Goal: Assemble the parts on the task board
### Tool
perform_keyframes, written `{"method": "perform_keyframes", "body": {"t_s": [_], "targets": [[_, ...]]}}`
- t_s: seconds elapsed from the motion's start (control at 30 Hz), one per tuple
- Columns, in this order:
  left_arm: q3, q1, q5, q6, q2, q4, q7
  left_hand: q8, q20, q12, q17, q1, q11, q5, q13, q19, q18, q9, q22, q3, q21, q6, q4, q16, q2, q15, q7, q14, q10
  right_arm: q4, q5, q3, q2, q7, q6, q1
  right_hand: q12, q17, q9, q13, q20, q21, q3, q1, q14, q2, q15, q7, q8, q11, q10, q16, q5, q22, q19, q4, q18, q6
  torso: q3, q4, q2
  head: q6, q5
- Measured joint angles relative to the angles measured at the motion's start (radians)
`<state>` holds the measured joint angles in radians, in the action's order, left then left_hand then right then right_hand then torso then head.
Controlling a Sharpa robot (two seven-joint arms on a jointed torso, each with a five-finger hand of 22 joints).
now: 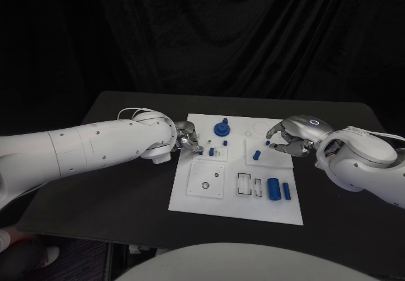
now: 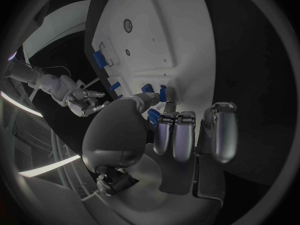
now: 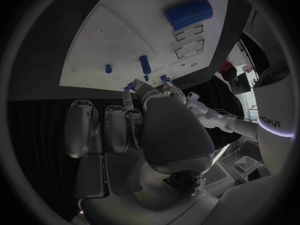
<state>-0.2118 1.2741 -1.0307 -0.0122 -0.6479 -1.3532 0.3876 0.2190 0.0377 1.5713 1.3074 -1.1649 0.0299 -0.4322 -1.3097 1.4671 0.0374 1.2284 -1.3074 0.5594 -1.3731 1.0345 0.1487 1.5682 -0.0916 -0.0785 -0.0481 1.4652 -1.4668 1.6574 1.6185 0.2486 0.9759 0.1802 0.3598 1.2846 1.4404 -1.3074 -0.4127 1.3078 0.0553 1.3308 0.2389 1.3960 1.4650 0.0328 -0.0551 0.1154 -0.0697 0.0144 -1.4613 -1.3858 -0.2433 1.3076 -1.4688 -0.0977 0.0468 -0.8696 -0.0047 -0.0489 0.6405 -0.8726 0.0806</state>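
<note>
The board (image 1: 196, 199) lies mid-table. The left hand (image 1: 187, 139), at its 10 o'clock edge, pinches a small part (image 2: 153, 116). The right hand (image 1: 287, 138) is curled, empty. Best lower the part straight.

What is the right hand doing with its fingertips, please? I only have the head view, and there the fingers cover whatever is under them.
Observer: In the right wrist view, the right hand appears to hold nothing between its thumb tip and a fingertip, at the edge of the task board.
Operator: Thank you. Is the other hand holding anything?
Observer: In the left wrist view, a blue piece lies against the fingertips of the left hand, near the board's edge. I cannot tell whether it is gripped.
</note>
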Motion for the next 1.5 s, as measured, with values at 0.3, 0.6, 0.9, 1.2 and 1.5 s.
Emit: {"method": "perform_keyframes", "body": {"t_s": [0.3, 0.6, 0.9, 1.2, 1.5], "targets": [[0.000, 0.000, 0.000, -0.003, 0.000, 0.001, 0.000, 0.000, 0.000, 0.000, 0.000, -0.001, 0.000, 0.000, 0.000, 0.000, 0.000, 0.000, 0.000, 0.000, 0.000, 0.000, 0.000, 0.000, 0.000, 0.000, 0.000, 0.000, 0.000, 0.001, -0.002, 0.000, 0.000, 0.000, 0.000, 0.000, 0.000, 0.000, 0.000, 0.000, 0.000, 0.000, 0.000, 0.000, 0.000, 0.000, 0.000, 0.000, 0.000, 0.000, 0.000, 0.000, 0.000, 0.000, 0.000, 0.000, 0.000, 0.000, -0.0002, 0.0000, 0.000, 0.000, 0.003], [0.001, -0.001, 0.000, -0.006, 0.000, 0.001, -0.001, 0.000, 0.000, 0.000, 0.000, -0.002, 0.000, 0.001, 0.000, 0.000, 0.000, 0.000, 0.000, 0.000, 0.000, 0.000, 0.000, 0.000, 0.002, 0.000, 0.000, 0.000, 0.000, 0.001, -0.002, 0.000, 0.001, 0.000, -0.001, 0.000, 0.000, 0.000, 0.001, 0.000, 0.000, 0.000, 0.003, 0.004, 0.000, 0.004, 0.000, 0.000, 0.000, 0.000, 0.000, 0.000, -0.004, 0.000, 0.000, 0.003, 0.000, 0.000, -0.0003, 0.0001, 0.001, 0.000, 0.003], [0.002, -0.001, -0.001, -0.008, -0.002, -0.002, -0.004, 0.000, 0.000, 0.000, 0.000, 0.003, 0.000, 0.001, 0.000, 0.000, 0.000, 0.000, 0.000, 0.000, 0.004, 0.001, 0.000, 0.000, 0.007, 0.000, -0.001, 0.000, 0.000, 0.001, -0.003, 0.000, 0.000, 0.000, -0.003, 0.000, 0.000, 0.000, 0.001, 0.000, 0.000, 0.000, 0.003, 0.004, 0.000, 0.004, 0.000, 0.000, 0.000, 0.000, 0.000, 0.000, -0.004, 0.000, 0.000, 0.003, 0.000, 0.000, -0.0009, 0.0001, 0.001, 0.000, 0.005], [0.002, -0.003, -0.002, -0.009, -0.004, -0.004, -0.007, -0.002, 0.000, 0.000, 0.000, 0.007, 0.000, 0.002, 0.000, 0.000, 0.000, 0.000, 0.000, 0.000, 0.004, 0.002, 0.000, 0.000, 0.011, 0.000, -0.002, 0.000, 0.000, 0.001, -0.003, 0.000, 0.001, 0.000, -0.003, 0.000, 0.000, 0.000, 0.001, 0.000, 0.000, 0.000, 0.003, 0.004, 0.000, 0.004, 0.000, 0.000, 0.000, 0.000, 0.000, 0.000, -0.004, 0.000, 0.000, 0.003, 0.000, 0.000, -0.0007, 0.0002, 0.000, 0.000, 0.004], [0.002, -0.003, -0.003, -0.011, -0.005, -0.003, -0.007, -0.002, 0.000, 0.000, 0.000, 0.008, 0.000, 0.004, 0.000, 0.000, 0.000, 0.000, 0.000, 0.000, 0.004, 0.002, 0.000, 0.000, 0.011, 0.000, -0.002, 0.000, 0.000, 0.001, -0.003, 0.000, 0.002, 0.001, -0.004, 0.000, 0.000, 0.000, 0.002, 0.000, 0.000, 0.000, 0.003, 0.004, 0.000, 0.004, 0.000, 0.000, 0.000, 0.004, 0.004, 0.000, -0.004, 0.000, 0.000, 0.003, 0.000, 0.000, -0.0002, 0.0008, 0.000, 0.000, 0.004]]}}
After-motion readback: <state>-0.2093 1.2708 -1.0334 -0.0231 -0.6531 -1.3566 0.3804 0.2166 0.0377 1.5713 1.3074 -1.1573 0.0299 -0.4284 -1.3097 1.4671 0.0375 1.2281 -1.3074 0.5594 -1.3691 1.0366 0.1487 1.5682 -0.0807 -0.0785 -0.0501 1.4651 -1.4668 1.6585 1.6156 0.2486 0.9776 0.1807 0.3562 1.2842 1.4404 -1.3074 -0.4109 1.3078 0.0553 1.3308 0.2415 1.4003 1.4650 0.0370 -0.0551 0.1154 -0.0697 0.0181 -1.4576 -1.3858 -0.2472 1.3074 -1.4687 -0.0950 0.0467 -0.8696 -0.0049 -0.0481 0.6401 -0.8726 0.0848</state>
